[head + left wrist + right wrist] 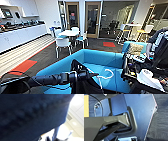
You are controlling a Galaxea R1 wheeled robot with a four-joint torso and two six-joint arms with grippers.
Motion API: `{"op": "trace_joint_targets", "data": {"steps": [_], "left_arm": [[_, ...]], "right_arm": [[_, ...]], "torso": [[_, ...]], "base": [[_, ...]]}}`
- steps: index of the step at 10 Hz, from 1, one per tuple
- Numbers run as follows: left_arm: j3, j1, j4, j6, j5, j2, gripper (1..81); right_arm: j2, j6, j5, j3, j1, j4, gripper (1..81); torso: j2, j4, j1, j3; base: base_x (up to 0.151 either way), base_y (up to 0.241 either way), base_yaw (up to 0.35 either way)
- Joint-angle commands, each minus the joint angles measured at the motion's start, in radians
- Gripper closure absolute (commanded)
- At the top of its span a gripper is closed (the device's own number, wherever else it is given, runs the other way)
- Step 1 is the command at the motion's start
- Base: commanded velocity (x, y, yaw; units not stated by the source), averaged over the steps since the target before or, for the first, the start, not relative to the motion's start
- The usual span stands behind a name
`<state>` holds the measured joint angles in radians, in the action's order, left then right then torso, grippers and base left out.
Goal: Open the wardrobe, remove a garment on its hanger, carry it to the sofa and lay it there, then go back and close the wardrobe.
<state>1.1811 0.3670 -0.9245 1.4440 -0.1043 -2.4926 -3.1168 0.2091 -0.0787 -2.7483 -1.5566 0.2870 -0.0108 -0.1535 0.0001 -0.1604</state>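
The left hand grips the dark garment near its collar; how its fingers stand cannot be told. The white hanger pokes out just beyond the hand, its hook curling over the blue sofa. The garment hangs plain and black below the hand. Farther off, white chairs ring a table on dark carpet with red patches.

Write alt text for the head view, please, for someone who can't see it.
A robot's left arm reaches over a bright blue sofa, its hand carrying a dark garment on a white hanger. Behind are white chairs around a table and a long white counter.
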Motion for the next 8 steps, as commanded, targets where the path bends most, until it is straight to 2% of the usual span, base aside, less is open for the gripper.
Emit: {"op": "trace_joint_targets", "data": {"steps": [1, 8], "left_arm": [[-0.046, -0.150, -0.040, -0.013, -0.022, 0.001, 81.1], [-0.054, -0.145, -0.047, -0.013, -0.022, 0.004, 81.1]], "right_arm": [[-0.007, 0.004, 0.070, 0.010, 0.026, -0.003, 1.0], [-0.007, 0.004, 0.068, 0.010, 0.025, -0.002, 1.0]], "torso": [[0.000, 0.000, 0.000, 0.000], [0.000, 0.000, 0.000, 0.000]], "base": [[0.000, 0.000, 0.000], [0.000, 0.000, 0.000]]}}
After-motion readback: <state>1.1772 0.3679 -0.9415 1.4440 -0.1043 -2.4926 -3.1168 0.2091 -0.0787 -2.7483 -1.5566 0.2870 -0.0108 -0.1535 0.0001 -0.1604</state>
